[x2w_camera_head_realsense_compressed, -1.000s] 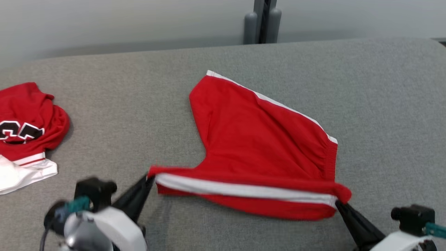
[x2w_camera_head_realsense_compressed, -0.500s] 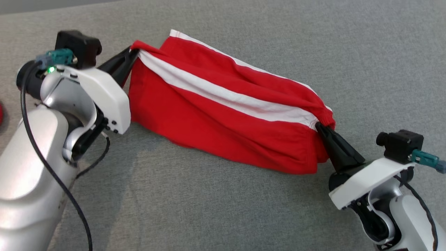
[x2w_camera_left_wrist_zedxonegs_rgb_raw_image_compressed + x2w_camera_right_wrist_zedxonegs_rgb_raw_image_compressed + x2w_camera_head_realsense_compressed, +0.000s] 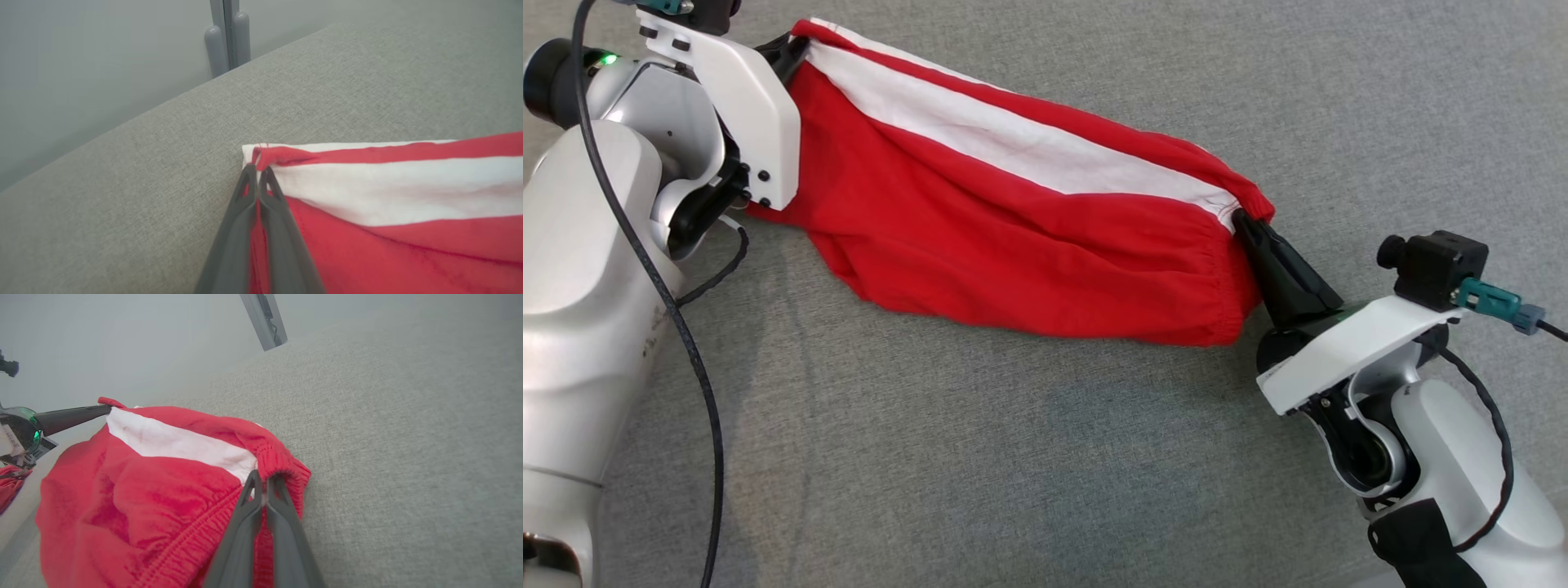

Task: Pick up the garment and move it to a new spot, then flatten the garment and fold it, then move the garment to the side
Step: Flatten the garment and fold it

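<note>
1. The red garment (image 3: pixel 1013 237), which has a broad white stripe along its upper edge, is stretched between the two grippers. It crosses the head view from the upper left corner down to centre right. Its lower, bunched part appears to rest on the grey fabric surface (image 3: pixel 1013 457).
2. The left gripper (image 3: pixel 788 51) sits in the upper left corner of the head view, with its dark fingers pointing toward the right. In the left wrist view the two fingers (image 3: pixel 247 192) are pressed together, pinching red cloth at the corner where the white stripe ends.
3. The left arm's pale forearm rises along the left edge of the head view. Its wrist is bent so that the white housing angles toward the top. A black cable (image 3: pixel 690 351) loops down beside it.
4. The right gripper (image 3: pixel 1245 224) is at centre right of the head view, with its fingers pointing up and to the left. They are clamped on the elastic waistband end of the garment. In the right wrist view the gathered red hem curls over the closed tips.
5. The right arm comes in from the lower right corner of the head view, with its white wrist plate tilted up to the right.
6. At the left edge of the right wrist view, the left gripper's fingers reach level to the garment's far corner.
7. A grey post (image 3: pixel 226 36) stands at the top of the left wrist view, beyond the surface's edge.
</note>
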{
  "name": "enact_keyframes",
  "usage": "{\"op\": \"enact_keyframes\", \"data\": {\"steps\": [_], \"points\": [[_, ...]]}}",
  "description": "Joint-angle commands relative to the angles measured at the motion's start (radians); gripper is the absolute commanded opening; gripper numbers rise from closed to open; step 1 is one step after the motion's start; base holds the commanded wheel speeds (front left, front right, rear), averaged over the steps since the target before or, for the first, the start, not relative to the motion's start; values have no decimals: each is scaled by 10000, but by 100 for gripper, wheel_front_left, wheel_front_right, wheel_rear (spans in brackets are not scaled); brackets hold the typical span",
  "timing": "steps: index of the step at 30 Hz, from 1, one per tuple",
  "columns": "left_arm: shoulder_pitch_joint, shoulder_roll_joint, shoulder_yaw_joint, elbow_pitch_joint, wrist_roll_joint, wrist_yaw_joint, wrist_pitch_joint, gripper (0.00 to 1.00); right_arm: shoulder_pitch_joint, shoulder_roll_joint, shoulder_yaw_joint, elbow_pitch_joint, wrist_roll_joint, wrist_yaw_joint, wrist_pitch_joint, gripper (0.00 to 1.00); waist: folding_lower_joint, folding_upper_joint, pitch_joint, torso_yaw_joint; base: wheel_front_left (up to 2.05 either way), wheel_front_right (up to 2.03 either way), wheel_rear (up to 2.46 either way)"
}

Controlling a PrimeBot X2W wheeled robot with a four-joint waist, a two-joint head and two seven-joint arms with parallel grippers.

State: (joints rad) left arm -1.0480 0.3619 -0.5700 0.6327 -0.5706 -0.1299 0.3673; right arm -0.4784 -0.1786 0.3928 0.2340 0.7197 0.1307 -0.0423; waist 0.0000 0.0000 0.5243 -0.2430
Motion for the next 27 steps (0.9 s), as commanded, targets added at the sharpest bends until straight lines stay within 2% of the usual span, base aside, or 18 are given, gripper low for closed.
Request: {"op": "enact_keyframes", "data": {"steps": [1, 2, 3, 4, 5, 6, 13, 16, 20, 23, 27], "points": [[-281, 56, -95, 313, -193, 7, -178, 0, -177, -94, 126, 109, 150, 1, -138, 0, 0, 0, 54, -75, 0, 0, 0], [-325, 20, -152, 515, -307, 7, -205, 12, -228, -93, 267, 134, 296, 1, -109, 0, 0, 0, 65, -82, 0, 0, 0], [-379, 12, -206, 710, -368, 6, -268, 39, -283, -118, 363, 109, 418, 1, -192, 0, 0, 0, 78, -83, 0, 0, 0], [-439, 1, -240, 852, -441, 6, -377, 100, -312, -190, 416, 112, 506, 1, -259, 0, 0, 0, 77, -78, 0, 0, 0], [-490, -17, -287, 962, -507, 6, -472, 100, -297, -229, 536, 112, 641, 1, -271, 38, 0, 0, 75, -64, 0, 0, 0], [-525, -20, -315, 1072, -565, 5, -604, 100, -290, -293, 600, 88, 726, 1, -344, 100, 0, 0, 68, -46, 0, 0, 0], [76, 108, -1, 1140, -864, 41, -2131, 100, 228, -887, 600, -179, 779, 1, -912, 100, 0, 0, -190, 219, 0, 0, 0], [591, 200, 309, 849, -973, 310, -3073, 100, 664, -1161, 366, -419, 557, 1, -1232, 100, 0, 0, -359, 421, 0, 0, 0], [1648, 229, 843, 60, -1107, 1098, -4418, 100, 1321, -1212, -337, -800, 50, 1, -1720, 100, 0, 0, -598, 707, 0, 0, 0], [2606, 220, 1182, -842, -1185, 1748, -5272, 100, 1813, -964, -1095, -1128, -589, 1, -2013, 100, 0, 0, -836, 913, 0, 0, 0], [3984, 263, 1409, -2342, -1022, 2592, -5888, 100, 2319, -530, -2002, -1520, -1779, 1, -2192, 100, 0, 0, -1165, 1125, 0, 0, 0]]}}
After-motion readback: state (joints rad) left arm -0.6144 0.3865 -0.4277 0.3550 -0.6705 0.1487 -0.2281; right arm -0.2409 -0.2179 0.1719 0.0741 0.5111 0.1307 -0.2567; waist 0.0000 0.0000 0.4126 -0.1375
